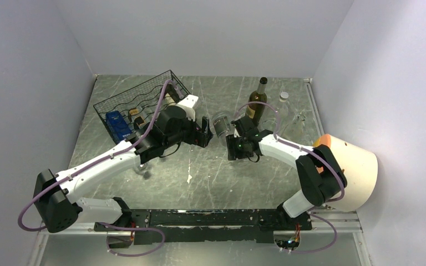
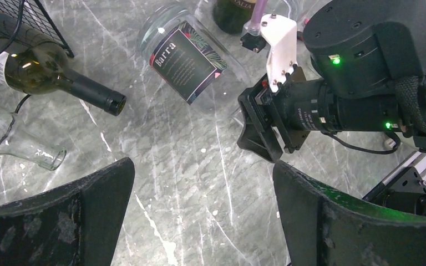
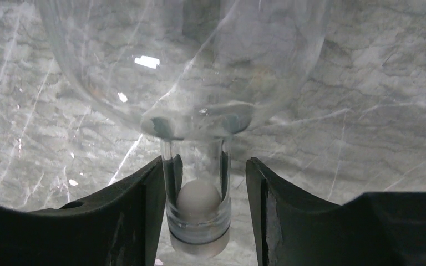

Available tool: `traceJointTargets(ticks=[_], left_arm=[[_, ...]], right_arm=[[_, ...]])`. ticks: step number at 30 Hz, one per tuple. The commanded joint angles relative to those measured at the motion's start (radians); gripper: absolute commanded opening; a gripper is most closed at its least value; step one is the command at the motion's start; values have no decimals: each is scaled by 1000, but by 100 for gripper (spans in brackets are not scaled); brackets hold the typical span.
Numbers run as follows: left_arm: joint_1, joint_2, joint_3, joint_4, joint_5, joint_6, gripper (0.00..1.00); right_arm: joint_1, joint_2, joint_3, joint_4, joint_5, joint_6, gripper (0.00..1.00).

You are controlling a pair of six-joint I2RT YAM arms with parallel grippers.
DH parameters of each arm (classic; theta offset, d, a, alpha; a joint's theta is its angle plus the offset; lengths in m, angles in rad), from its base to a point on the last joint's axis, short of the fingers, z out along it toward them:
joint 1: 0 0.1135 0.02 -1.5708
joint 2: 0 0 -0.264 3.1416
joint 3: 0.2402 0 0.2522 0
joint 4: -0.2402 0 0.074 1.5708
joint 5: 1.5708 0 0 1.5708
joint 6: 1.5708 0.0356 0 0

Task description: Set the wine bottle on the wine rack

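Observation:
A clear wine bottle point(image 1: 220, 123) with a black "Barra" label point(image 2: 186, 55) lies on the grey marble table, midway between my two grippers. My right gripper point(image 3: 205, 164) is open around its stoppered neck point(image 3: 198, 166). The left finger touches the glass and the right finger stands a little off it. My left gripper point(image 2: 202, 166) is open wide and empty, hovering over bare table just left of the bottle's base point(image 1: 206, 133). The black wire wine rack point(image 1: 138, 102) stands at the back left. Its mesh side point(image 2: 55, 34) shows in the left wrist view.
A dark green bottle point(image 2: 39, 69) and a clear bottle point(image 2: 33, 155) lie in the rack, with a blue box point(image 1: 116, 124) at its near end. A dark bottle point(image 1: 258, 100) and a clear bottle point(image 1: 284, 105) stand at the back right. A white and orange cone point(image 1: 355, 169) sits at the right.

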Motion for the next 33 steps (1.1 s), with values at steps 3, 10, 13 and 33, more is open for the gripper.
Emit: traceJointTargets(ticks=[3, 10, 13, 33], left_arm=[[7, -31, 18, -3, -18, -9, 98], [9, -29, 18, -8, -17, -11, 98], [9, -19, 30, -20, -20, -9, 99], [22, -26, 41, -38, -35, -1, 98]], right_arm=[[1, 44, 25, 76, 17, -14, 58], [4, 82, 8, 158, 46, 14, 58], [11, 110, -12, 204, 58, 27, 58], [48, -15, -125, 345, 185, 27, 0]])
